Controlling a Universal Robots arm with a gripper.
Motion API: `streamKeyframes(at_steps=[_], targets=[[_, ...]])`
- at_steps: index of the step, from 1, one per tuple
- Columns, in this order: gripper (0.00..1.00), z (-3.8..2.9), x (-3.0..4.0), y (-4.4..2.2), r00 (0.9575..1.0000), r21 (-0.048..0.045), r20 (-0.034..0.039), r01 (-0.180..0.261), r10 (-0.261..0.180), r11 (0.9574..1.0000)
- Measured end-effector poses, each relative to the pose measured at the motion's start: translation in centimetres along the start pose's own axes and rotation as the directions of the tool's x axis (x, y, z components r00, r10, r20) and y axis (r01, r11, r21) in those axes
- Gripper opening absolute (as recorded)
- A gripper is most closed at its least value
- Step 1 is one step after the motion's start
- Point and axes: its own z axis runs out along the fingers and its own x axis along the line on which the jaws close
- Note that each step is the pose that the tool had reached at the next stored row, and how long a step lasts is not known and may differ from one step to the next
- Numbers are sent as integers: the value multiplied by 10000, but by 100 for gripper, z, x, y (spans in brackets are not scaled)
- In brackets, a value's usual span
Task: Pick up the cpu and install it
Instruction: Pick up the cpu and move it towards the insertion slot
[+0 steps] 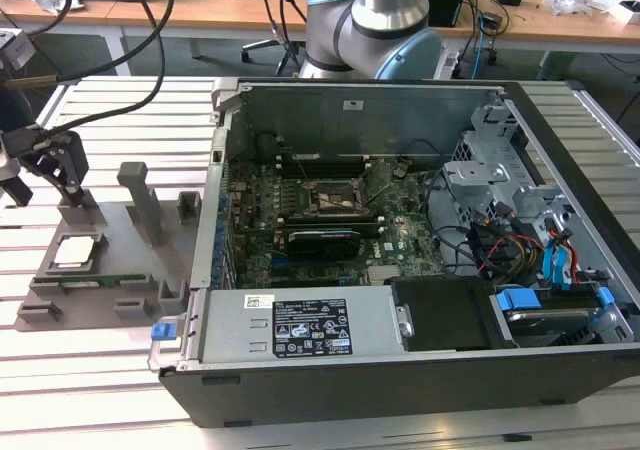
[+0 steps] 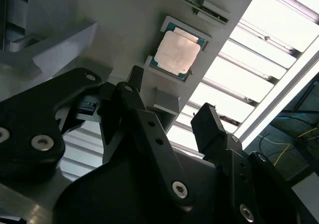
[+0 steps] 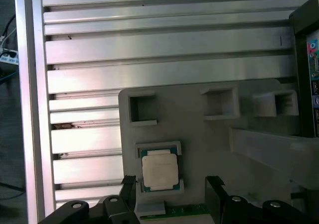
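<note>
The gripper (image 3: 172, 184) hangs with its fingers apart over the gray holder plate (image 3: 199, 134), and the cpu (image 3: 159, 170) lies untouched in a recess of that plate. The plate rests on a slatted aluminium table (image 1: 100, 110) beside an open computer case (image 1: 420, 380). Beyond the plate stand wooden desks (image 1: 100, 12) with trailing cables.

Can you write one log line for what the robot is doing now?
cpu: lying in gray holder | gripper: open, empty, near cpu | pick: not yet done
</note>
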Motion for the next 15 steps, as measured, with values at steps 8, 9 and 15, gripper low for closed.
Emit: streamKeyframes(at_steps=[8, 9, 15], targets=[[66, 119, 3, -4, 10000, -1, 0, 0, 0, 10000], [66, 128, 3, -4, 10000, 0, 0, 0, 0, 10000], [66, 213, -5, -5, 10000, 134, 6, 91, -92, 9999]])
